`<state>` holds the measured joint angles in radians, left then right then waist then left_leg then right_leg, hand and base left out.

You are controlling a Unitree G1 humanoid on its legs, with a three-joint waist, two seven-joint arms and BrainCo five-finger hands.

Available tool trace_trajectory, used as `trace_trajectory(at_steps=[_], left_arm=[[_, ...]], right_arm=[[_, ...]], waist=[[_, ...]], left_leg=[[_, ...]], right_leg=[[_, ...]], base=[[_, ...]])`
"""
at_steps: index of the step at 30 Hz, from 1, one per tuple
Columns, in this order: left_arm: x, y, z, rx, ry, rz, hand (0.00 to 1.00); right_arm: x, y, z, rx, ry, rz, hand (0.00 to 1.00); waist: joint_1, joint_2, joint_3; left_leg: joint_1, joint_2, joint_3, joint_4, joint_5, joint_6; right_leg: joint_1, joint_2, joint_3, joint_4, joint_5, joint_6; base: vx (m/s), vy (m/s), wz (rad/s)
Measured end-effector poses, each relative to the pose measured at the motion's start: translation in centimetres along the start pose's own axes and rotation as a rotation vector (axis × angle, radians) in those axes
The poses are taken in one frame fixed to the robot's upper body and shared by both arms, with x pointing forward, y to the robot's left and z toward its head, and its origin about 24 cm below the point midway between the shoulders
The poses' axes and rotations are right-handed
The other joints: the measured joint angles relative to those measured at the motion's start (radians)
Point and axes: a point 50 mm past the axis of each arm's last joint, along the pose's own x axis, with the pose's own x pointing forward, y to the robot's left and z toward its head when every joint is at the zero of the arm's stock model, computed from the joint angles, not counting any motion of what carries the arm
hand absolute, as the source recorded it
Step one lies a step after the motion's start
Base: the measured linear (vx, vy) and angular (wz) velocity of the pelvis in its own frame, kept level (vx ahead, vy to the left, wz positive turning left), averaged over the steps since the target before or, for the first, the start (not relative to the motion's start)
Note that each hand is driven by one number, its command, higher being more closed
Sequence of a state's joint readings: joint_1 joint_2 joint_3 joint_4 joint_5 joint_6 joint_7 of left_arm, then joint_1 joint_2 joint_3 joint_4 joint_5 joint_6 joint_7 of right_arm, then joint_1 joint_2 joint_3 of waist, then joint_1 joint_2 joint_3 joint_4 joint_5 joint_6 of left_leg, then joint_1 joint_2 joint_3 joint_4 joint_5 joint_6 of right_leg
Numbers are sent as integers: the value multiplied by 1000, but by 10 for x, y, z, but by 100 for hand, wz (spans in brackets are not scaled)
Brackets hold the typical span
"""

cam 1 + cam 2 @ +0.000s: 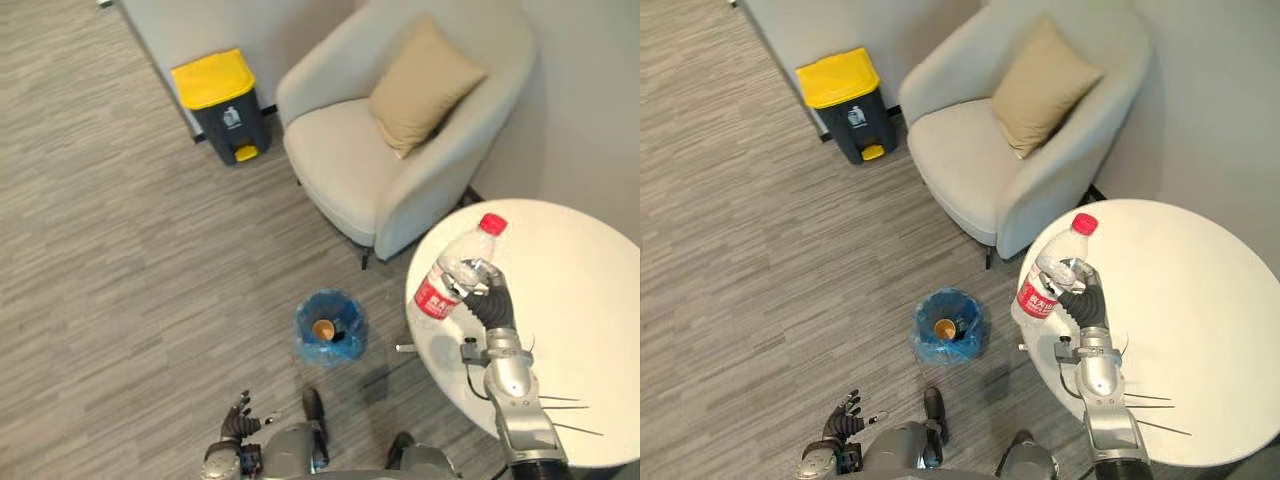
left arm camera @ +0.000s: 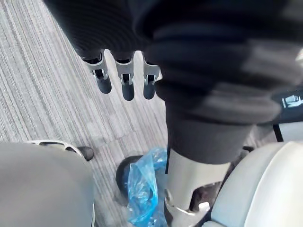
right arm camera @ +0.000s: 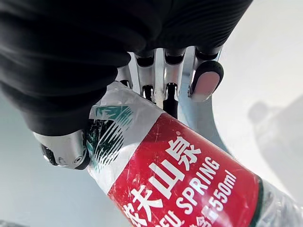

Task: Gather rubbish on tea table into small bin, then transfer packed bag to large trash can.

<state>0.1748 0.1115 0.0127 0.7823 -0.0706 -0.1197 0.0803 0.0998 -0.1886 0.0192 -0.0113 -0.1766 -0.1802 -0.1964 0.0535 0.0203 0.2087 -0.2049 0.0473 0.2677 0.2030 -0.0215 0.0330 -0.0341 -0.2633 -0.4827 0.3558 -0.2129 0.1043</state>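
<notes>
A clear plastic bottle (image 1: 452, 273) with a red cap and red label is held tilted above the left edge of the round white tea table (image 1: 570, 320). My right hand (image 1: 487, 296) is shut on the bottle; in the right wrist view its fingers (image 3: 166, 75) and thumb wrap the bottle (image 3: 184, 179) near the label. The small bin (image 1: 330, 327), lined with a blue bag, stands on the floor left of the table and holds a brown cup. My left hand (image 1: 238, 417) hangs low near the floor, its fingers (image 2: 124, 80) straight and holding nothing.
A cream armchair (image 1: 400, 130) with a tan cushion (image 1: 424, 82) stands behind the table. The large dark trash can with a yellow lid (image 1: 222, 104) is against the far wall, left of the chair. Grey carpet covers the floor.
</notes>
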Motion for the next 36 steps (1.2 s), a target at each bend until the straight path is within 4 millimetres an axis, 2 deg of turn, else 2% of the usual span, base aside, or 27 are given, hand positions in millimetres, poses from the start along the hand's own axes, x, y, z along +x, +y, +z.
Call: trace_trajectory(at_steps=[1,2,3,4,5,6,7,8,9,10,11,12,15,18,20,22,25,28,30,34,35,36], left_arm=[[0,5,0,21,-2,16,0],[0,8,1,36,-2,21,0],[0,12,0,62,2,28,0],[1,17,2,81,-4,38,0],[1,19,3,88,-10,43,0],[2,21,8,91,-28,57,0],[2,23,10,93,-35,66,0],[4,22,15,85,-51,68,0],[8,19,24,85,-78,61,0],[9,18,29,88,-94,58,0],[13,13,39,88,-126,55,0],[15,5,49,73,-163,44,0],[19,-5,72,28,-233,43,0],[21,-9,100,-26,-322,53,0],[22,-14,125,-53,-401,50,0],[21,-22,157,-106,-496,44,0],[17,-24,189,-159,-599,55,0],[15,-24,198,-182,-624,77,0],[14,-24,199,-190,-629,87,0],[13,-25,204,-206,-645,85,0],[13,-25,206,-215,-648,83,0],[12,-26,207,-224,-649,81,0]], right_arm=[[1,7,1,-8,-4,27,100],[3,10,1,-17,-8,41,100],[4,15,1,-25,-10,62,100],[5,18,2,-30,-14,80,100],[5,19,3,-35,-18,88,100],[8,22,6,-45,-38,104,100],[11,23,9,-53,-51,114,100],[15,22,13,-91,-81,124,100],[19,18,14,-123,-97,124,100],[21,15,15,-140,-102,119,100],[24,9,13,-176,-104,101,100],[33,5,12,-212,-108,90,100],[56,9,23,-224,-137,57,100],[65,16,37,-178,-176,13,100],[72,20,49,-148,-210,-28,100],[85,17,69,-130,-272,-84,100],[103,13,99,-134,-352,-195,100],[120,8,119,-174,-395,-292,100],[129,1,126,-197,-399,-331,100],[142,-9,133,-246,-395,-362,100],[146,-11,131,-261,-380,-364,0],[149,-12,129,-276,-363,-364,0]], waist=[[7,-6,10],[10,-5,18],[1,-9,39],[-17,-8,63],[-23,-12,75],[-37,-15,107],[-38,-17,120],[-38,-14,138],[-42,-10,156],[-44,-12,165],[-51,-4,183],[-51,20,205],[-19,26,223],[-10,26,265],[-4,27,277],[10,29,319],[19,27,337],[22,28,341],[40,28,341],[46,28,341],[50,28,341],[55,28,341]], left_leg=[[-20,-5,3,72,-54,8],[-27,-6,2,102,-72,13],[-41,-10,-7,142,-93,25],[-63,-12,-43,170,-102,33],[-77,-13,-60,180,-103,33],[-103,-14,-93,192,-102,33],[-118,-16,-109,198,-101,31],[-152,-29,-149,202,-93,20],[-180,-52,-192,199,-75,-1],[-194,-67,-208,200,-63,-10],[-231,-103,-252,230,-53,-19],[-278,-104,-284,258,-49,-27],[-433,-98,-316,268,-18,-59],[-529,-58,-294,331,-13,-59],[-640,-52,-311,413,-17,-49],[-733,-56,-318,482,-31,-56],[-909,-51,-315,593,-50,-53],[-1036,-42,-300,665,-52,-56],[-1088,-25,-279,688,-52,-56],[-1159,-12,-256,690,-51,-57],[-1172,-11,-253,687,-51,-57],[-1183,-10,-251,686,-48,-60]], right_leg=[[-31,-29,25,93,-23,4],[-54,-45,47,152,-25,1],[-125,-67,116,296,-5,-33],[-208,-56,206,412,1,-77],[-239,-35,246,430,-18,-71],[-287,16,311,421,-46,-64],[-311,42,339,401,-49,-65],[-356,94,397,339,-58,-49],[-377,134,467,263,-52,-40],[-376,147,495,221,-43,-35],[-383,149,516,203,15,-31],[-416,145,481,235,7,-34],[-577,143,435,304,-5,-57],[-650,138,376,374,-34,-88],[-742,135,351,462,-66,-96],[-834,123,346,546,-91,-103],[-1007,118,350,668,-124,-106],[-1136,106,354,753,-141,-106],[-1194,106,365,783,-142,-106],[-1271,103,372,802,-143,-108],[-1285,102,373,803,-144,-109],[-1296,102,373,804,-143,-108]], base=[[9,128,-8],[-14,118,-5],[-25,115,33],[-51,102,52],[-69,44,78],[-70,-4,62],[-57,-19,78],[-44,-74,98],[-30,-69,115],[-28,-171,159],[-20,-166,151],[-20,-166,122],[-91,-167,49],[-79,-176,51],[-100,-155,34],[-126,-117,17],[-155,-66,8],[-144,-25,7],[-82,-5,-3],[-74,0,9],[-46,8,8],[-43,11,4]])
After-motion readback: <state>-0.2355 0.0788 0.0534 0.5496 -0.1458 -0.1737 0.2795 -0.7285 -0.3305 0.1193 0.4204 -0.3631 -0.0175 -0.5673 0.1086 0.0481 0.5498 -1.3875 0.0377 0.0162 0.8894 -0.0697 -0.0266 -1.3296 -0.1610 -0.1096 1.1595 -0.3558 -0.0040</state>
